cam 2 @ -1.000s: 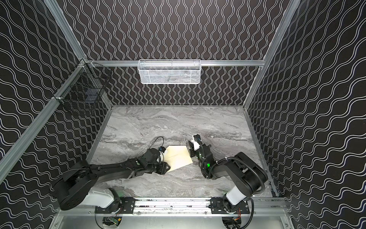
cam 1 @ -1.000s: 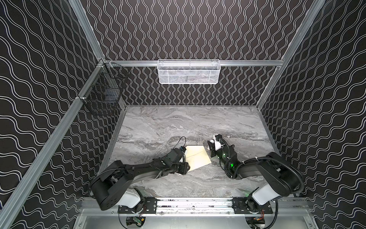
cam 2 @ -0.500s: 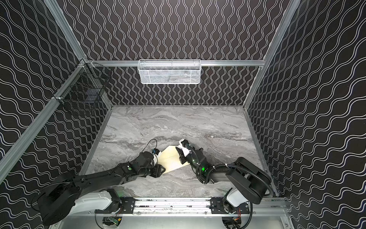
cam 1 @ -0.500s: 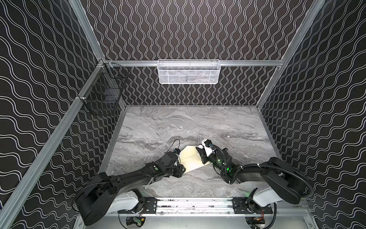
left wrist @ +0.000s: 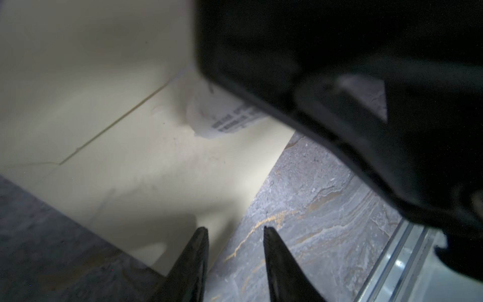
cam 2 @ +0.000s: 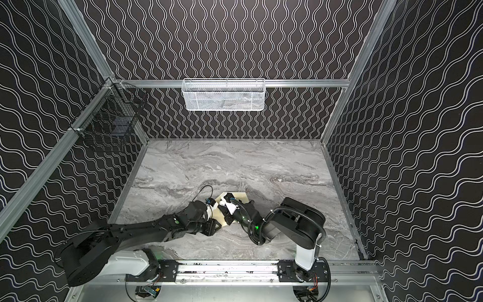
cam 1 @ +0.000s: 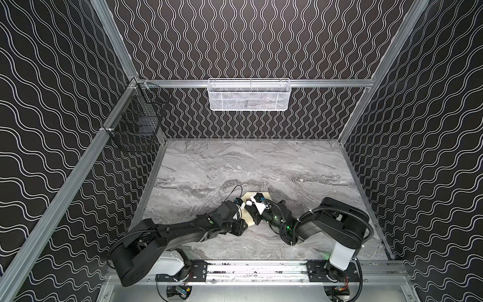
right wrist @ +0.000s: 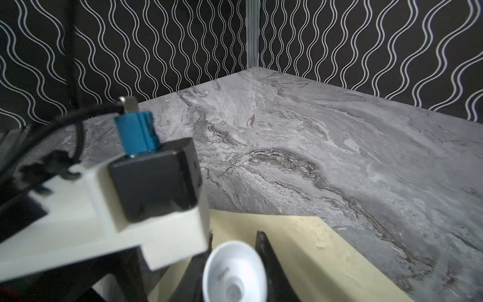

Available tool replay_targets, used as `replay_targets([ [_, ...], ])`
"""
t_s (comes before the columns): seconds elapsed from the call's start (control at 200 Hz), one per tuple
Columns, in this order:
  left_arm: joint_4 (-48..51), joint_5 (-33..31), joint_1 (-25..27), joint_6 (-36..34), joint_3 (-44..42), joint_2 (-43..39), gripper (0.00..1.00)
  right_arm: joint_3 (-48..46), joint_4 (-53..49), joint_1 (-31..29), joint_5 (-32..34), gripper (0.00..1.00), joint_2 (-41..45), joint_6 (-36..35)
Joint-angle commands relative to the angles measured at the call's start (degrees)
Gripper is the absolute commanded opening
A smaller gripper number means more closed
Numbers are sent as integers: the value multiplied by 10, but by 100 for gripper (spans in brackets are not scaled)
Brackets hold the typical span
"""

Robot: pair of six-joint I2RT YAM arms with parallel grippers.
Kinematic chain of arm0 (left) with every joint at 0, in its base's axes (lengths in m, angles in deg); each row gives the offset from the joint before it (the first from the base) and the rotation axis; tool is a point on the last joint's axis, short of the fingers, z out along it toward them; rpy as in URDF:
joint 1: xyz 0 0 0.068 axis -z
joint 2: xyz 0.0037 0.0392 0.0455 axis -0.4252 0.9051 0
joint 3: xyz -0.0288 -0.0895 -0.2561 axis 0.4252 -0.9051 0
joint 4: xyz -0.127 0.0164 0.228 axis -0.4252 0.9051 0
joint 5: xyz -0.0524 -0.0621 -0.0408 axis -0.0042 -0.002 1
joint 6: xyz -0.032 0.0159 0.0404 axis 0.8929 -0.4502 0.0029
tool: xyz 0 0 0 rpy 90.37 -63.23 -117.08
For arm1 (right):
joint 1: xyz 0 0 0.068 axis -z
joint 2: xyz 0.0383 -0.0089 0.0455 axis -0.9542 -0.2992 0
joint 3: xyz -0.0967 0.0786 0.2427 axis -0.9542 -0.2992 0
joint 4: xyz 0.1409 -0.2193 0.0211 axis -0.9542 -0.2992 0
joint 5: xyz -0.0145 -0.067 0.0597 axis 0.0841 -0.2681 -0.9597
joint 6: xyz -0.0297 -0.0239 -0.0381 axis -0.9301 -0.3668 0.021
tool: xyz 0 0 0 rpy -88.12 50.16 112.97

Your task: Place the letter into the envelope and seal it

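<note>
The cream envelope (cam 1: 265, 195) lies flat on the marble table near the front middle, largely covered by both arms in both top views (cam 2: 240, 196). My right gripper (cam 1: 250, 208) is over it, shut on a small white cylindrical stick (right wrist: 235, 272) whose round end faces the right wrist camera. The left gripper (left wrist: 235, 230) is low at the envelope's near corner (left wrist: 130, 143), jaws a little apart with only marble between them. The white stick with dark print (left wrist: 224, 117) is held over the envelope. The letter is hidden.
The left arm's wrist camera (right wrist: 154, 183) on its white mount is right beside my right gripper. The right arm (left wrist: 339, 78) hangs over the envelope. A white mesh basket (cam 1: 249, 95) and a black wire basket (cam 1: 136, 123) hang on the walls. The front rail (cam 1: 256, 269) runs close behind the arms.
The right gripper has carried the white stick leftwards, over the envelope. The left jaws have narrowed a little beside the envelope's corner.
</note>
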State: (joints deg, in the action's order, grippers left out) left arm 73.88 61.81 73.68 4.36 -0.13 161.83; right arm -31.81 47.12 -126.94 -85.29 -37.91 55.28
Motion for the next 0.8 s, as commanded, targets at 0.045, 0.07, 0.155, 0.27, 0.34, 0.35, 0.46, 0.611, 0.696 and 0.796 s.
replay_targets([
  [0.045, -31, 7, 1, -16, -2, 9, 39, 13, 52, -1, -21, 0, -16, 19],
  [0.07, -31, 5, 1, -14, -5, 7, 39, 14, 53, -1, -22, 0, -19, 20],
  [0.155, -27, 0, 1, -14, -11, 3, 38, 17, 48, -5, -19, 0, -30, 15],
  [0.27, -30, 1, 1, -8, -18, 4, 37, 20, 30, -9, -5, 0, -36, -3],
  [0.34, -28, 2, 1, -5, -20, 7, 37, 17, 15, -9, 10, 0, -36, -17],
  [0.35, -29, 2, 1, -5, -21, 8, 37, 16, 15, -8, 12, 0, -36, -19],
  [0.46, -36, 12, 1, 0, -30, 10, 34, 2, 30, -4, 32, 0, -36, -33],
  [0.611, -44, 20, 0, 4, -35, 25, 34, -4, 12, 12, 40, 0, -31, -55],
  [0.696, -45, 20, 0, 8, -36, 29, 33, -13, 8, 22, 46, 0, -23, -60],
  [0.796, -45, 19, 0, 9, -37, 30, 34, -27, 12, 34, 51, 0, -17, -61],
])
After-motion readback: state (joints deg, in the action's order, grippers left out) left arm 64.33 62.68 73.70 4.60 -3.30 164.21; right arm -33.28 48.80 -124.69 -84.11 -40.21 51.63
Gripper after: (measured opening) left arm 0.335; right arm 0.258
